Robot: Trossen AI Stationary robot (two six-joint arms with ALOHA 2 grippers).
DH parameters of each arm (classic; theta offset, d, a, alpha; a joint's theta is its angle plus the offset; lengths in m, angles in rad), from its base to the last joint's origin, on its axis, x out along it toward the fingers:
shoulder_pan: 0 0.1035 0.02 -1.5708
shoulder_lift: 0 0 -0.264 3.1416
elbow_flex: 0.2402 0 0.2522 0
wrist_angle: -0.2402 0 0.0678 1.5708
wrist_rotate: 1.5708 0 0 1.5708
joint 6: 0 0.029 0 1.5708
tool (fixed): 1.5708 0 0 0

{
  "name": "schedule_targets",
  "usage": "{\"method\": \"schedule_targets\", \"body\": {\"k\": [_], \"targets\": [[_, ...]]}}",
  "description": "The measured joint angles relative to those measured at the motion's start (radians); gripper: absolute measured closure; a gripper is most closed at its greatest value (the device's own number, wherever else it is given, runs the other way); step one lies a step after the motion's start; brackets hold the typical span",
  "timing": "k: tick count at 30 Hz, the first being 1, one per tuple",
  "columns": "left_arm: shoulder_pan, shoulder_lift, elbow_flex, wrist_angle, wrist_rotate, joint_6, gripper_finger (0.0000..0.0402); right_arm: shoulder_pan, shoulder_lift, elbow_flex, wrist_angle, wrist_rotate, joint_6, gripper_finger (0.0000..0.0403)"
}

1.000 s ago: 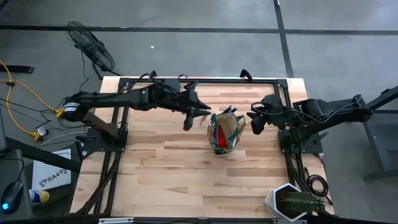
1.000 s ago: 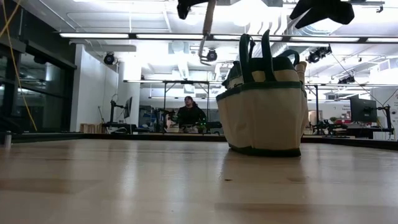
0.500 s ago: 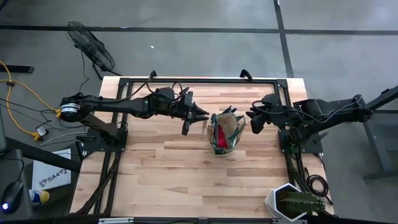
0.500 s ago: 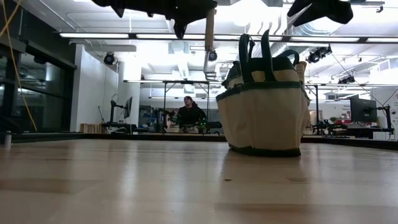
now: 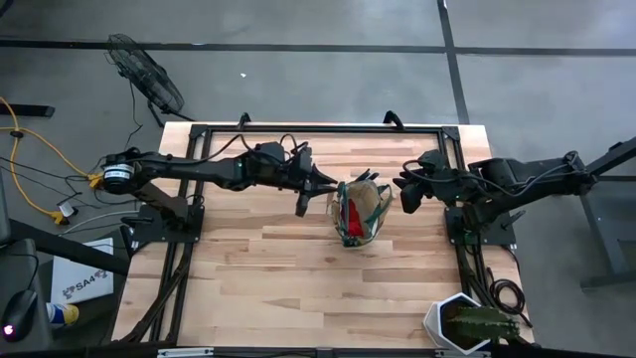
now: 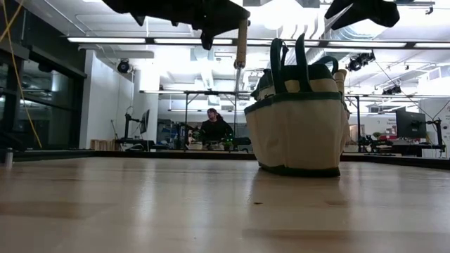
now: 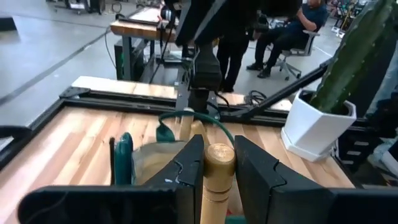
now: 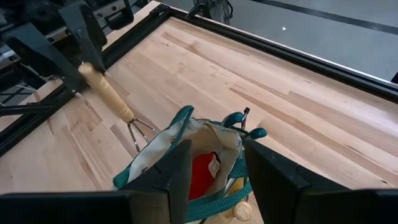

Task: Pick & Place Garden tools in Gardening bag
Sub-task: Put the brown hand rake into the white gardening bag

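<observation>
The table (image 5: 298, 268) is bare wood across the lower left and lower middle of the high view. The bag (image 5: 360, 211) stands at middle right, with the left gripper (image 5: 316, 186) close at its left and the right gripper (image 5: 405, 189) at its right. The potted plant (image 5: 473, 325) blocks the lower right corner.

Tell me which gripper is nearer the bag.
Left. The left gripper, shut on the fork, hangs just beside the bag. The right gripper hovers slightly farther off on the bag's other side.
</observation>
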Motion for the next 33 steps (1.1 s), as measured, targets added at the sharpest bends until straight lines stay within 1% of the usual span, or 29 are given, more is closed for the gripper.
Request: {"method": "schedule_targets", "body": {"k": [6,11,20,27,33], "targets": [[0.000,0.029,0.002,0.001,-0.015,0.003,0.0341,0.000,0.000,0.000,0.001,0.011,0.000,0.0262],[0.000,0.066,0.002,0.052,0.008,-0.005,0.0341,0.000,0.000,0.000,0.009,0.013,0.000,0.0262],[0.000,0.068,0.002,0.109,0.020,-0.005,0.0341,0.000,0.000,0.000,0.008,0.015,0.014,0.0262],[0.000,0.068,0.002,0.081,0.011,0.030,0.0341,0.000,0.000,0.000,0.008,0.015,0.014,0.0262],[0.000,0.087,0.002,0.106,0.023,0.055,0.0341,0.000,0.000,0.000,0.008,0.015,0.015,0.0262]]}}
